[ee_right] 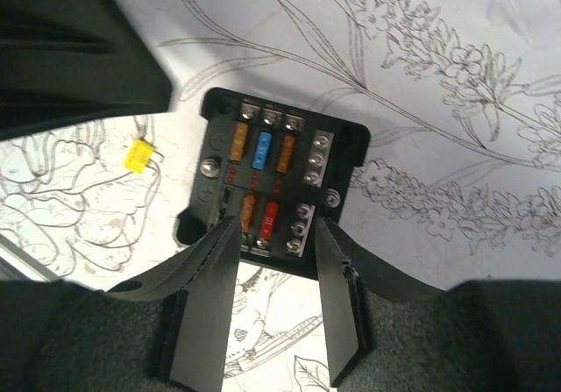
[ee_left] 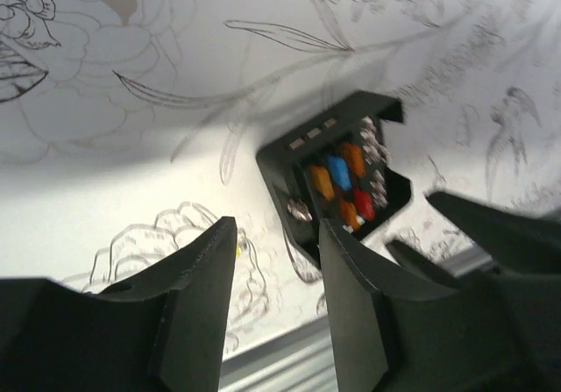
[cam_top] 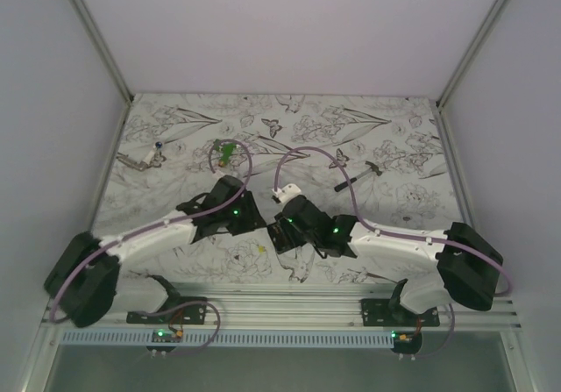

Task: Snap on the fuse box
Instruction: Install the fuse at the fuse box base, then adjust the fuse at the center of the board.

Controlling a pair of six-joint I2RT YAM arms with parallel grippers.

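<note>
The fuse box (ee_right: 272, 177) is a small black square box lying flat on the flower-print table, with orange, blue and red fuses showing. My right gripper (ee_right: 276, 231) hangs open over its near edge, one fingertip on each side of the lower fuse row, holding nothing. In the left wrist view the fuse box (ee_left: 342, 181) lies just beyond my left gripper (ee_left: 276, 238), which is open and empty, its right finger (ee_left: 351, 278) overlapping the box's near corner. From above, both grippers (cam_top: 261, 219) (cam_top: 291, 227) meet at mid-table and partly hide the box.
A loose yellow fuse (ee_right: 138, 155) lies on the table left of the box. Further back lie a small green piece (cam_top: 228, 153), a thin dark tool (cam_top: 359, 175) and a small metal item (cam_top: 140, 158). A metal rail (cam_top: 280, 309) runs along the near edge.
</note>
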